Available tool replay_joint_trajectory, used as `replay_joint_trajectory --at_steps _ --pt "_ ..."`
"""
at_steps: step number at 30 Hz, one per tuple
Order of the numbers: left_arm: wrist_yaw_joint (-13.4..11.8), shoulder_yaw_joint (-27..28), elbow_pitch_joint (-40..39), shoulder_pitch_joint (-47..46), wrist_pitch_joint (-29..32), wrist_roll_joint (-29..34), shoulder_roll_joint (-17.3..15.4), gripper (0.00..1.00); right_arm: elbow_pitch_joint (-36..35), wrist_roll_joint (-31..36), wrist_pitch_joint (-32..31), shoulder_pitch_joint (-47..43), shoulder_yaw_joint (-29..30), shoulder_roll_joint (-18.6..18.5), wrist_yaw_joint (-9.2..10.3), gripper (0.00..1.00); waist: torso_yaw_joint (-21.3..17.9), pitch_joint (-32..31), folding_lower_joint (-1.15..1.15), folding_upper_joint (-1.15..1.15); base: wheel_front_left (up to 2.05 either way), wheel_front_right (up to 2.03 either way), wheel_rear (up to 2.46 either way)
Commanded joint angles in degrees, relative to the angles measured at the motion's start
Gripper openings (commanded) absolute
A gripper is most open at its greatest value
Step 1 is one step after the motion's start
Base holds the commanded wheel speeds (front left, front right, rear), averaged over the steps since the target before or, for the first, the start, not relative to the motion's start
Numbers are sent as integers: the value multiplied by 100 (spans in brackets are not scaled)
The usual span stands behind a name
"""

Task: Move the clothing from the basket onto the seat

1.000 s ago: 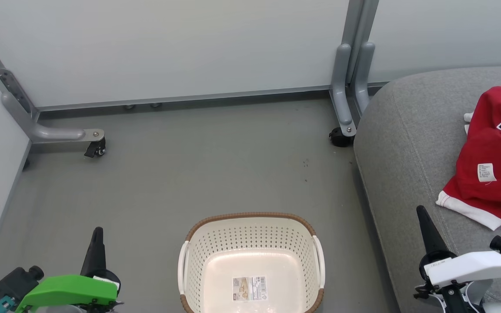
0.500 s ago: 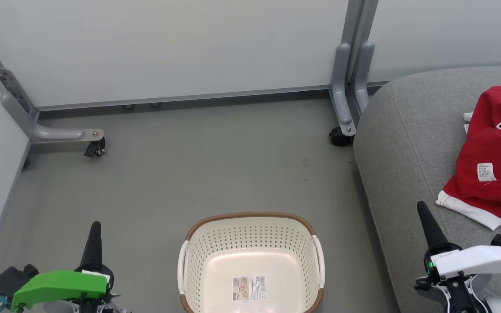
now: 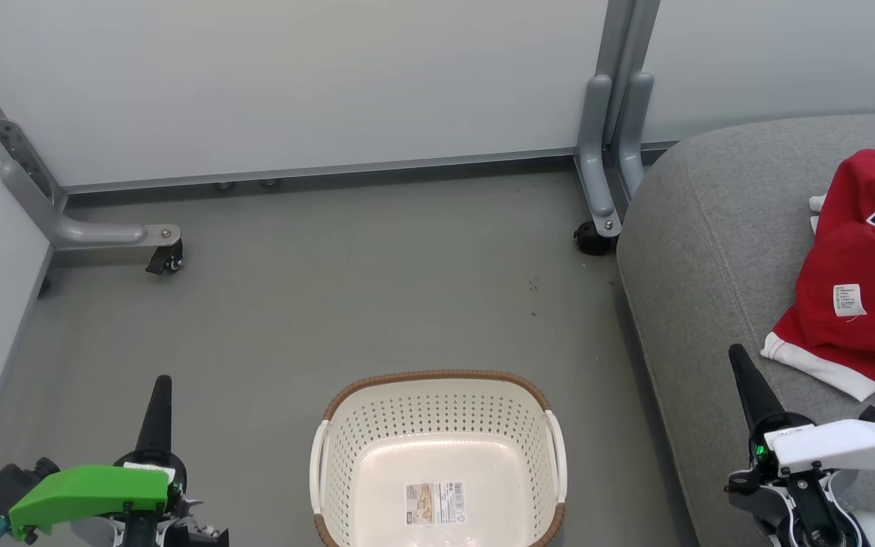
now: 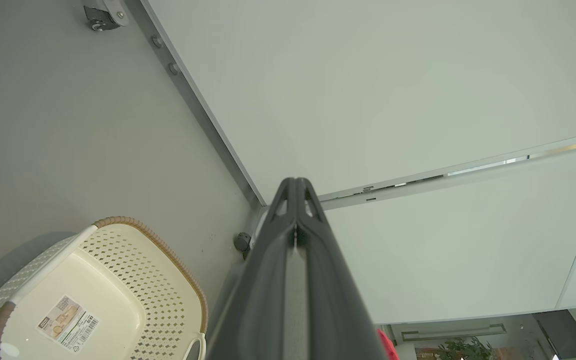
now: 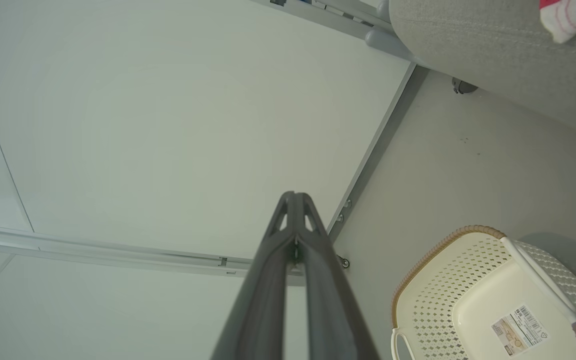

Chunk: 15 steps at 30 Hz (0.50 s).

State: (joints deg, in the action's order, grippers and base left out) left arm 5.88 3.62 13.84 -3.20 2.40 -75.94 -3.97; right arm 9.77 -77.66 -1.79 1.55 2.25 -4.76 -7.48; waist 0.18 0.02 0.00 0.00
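Two claws: my left claw [image 3: 162, 386] and right claw [image 3: 737, 355] both pressed fully together, gripping nothing (both aimed away from me).
Basket [image 3: 437, 377]: on the floor [image 3: 331, 289] between my claws, a sticker [image 3: 436, 504] on its bottom.
Clothing [image 3: 863, 304]: red heap on the seat [image 3: 711, 243], just beyond my right claw.

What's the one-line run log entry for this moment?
basket: empty, on floor | clothing: on seat | left hand: shut, empty | right hand: shut, empty
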Motion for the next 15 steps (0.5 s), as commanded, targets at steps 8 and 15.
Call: replay_joint_trajectory --at_steps 8,15 --pt "70 104 -9 -184 114 -460 32 0 100 -472 -76 194 56 -25 -3 0 -4 4 0 0 0 0 0" --pt "92 153 0 -235 196 -769 48 0 184 -783 -129 276 90 -17 -3 0 -7 7 0 0 0 0 0"
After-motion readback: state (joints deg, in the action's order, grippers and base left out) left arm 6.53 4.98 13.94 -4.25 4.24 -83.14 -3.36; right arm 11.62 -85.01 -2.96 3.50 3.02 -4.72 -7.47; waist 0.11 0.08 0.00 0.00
